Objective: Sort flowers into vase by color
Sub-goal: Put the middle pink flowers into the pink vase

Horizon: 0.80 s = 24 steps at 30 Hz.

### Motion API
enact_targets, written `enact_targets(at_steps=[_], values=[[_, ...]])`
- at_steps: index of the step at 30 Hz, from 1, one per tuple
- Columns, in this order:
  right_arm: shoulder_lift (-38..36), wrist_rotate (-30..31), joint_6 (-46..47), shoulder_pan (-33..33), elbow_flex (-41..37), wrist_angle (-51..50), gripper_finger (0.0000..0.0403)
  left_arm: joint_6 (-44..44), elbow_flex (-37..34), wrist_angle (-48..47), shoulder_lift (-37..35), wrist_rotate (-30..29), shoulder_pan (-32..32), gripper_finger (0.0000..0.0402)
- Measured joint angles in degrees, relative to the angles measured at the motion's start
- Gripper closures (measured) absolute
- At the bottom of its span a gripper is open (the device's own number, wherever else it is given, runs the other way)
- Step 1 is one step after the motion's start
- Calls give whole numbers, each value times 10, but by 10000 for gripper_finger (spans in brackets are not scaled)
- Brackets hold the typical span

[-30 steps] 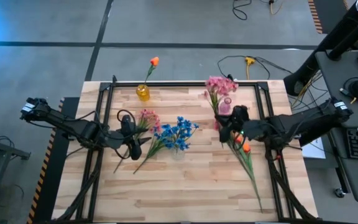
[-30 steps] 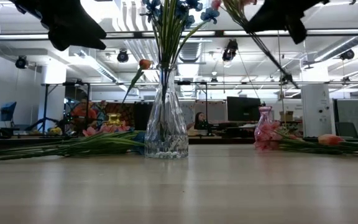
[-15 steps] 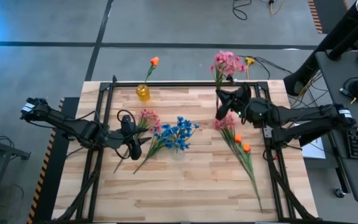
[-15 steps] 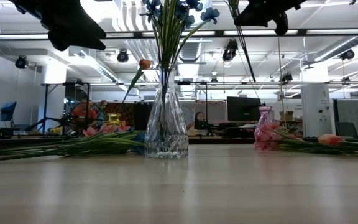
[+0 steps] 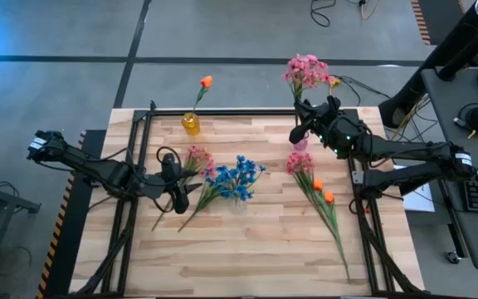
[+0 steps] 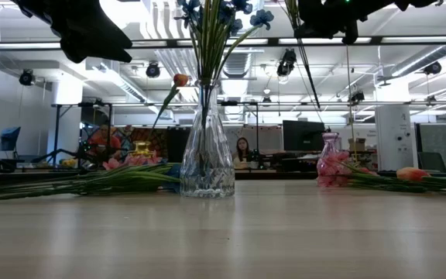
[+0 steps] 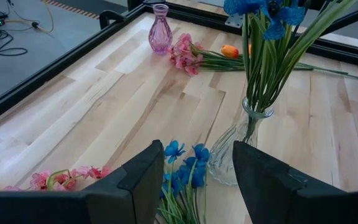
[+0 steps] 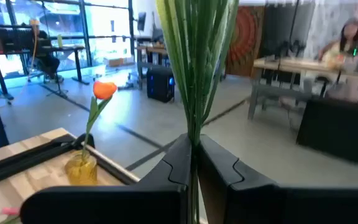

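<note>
My right gripper (image 5: 302, 123) is over the table's far right part, above the pink vase (image 5: 299, 144), and is shut on a pink blossom spray (image 5: 305, 70). My left gripper (image 5: 177, 178) hovers open left of centre, beside the clear vase (image 7: 238, 149) that holds blue flowers (image 5: 239, 177). A pink spray (image 5: 196, 157) and blue stems (image 7: 182, 163) lie flat under it. Right of centre another pink spray (image 5: 299, 162) and orange buds (image 5: 323, 190) lie on the table. The yellow vase (image 5: 191, 124) holds one orange bud (image 5: 206, 81) by its stalk. My right gripper pinches the pink spray's bundle of green stalks (image 8: 194, 134) between its two fingers (image 8: 178, 163), which lie across them. The spray is lifted clear and stands nearly upright, with blossoms above the fingers. The lower stalks (image 6: 307, 62) hang below, over the pink vase (image 6: 328, 159).
A black frame (image 5: 143, 149) runs along the table's left, far and right sides. The near half of the wooden table (image 5: 247, 257) is bare but for long green stalks (image 5: 338, 245) at the right. Beyond the far edge lie floor cables (image 5: 330, 83).
My right gripper has moved from the table's right middle toward the far edge and risen, carrying the pink spray. The spray has swung from slanted to nearly upright, and its blossoms now stand past the far edge. The pink spray and orange buds it had covered now show.
</note>
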Motion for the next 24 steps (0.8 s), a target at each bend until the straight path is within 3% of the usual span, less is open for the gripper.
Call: enact_targets(at_steps=[12, 24], values=[[-19, 1, -73, 0, -137, 255, 390, 1, 0, -1, 0, 0, 0, 226], [-48, 96, -100, 0, -171, 252, 390, 1, 0, -2, 0, 0, 0, 226]])
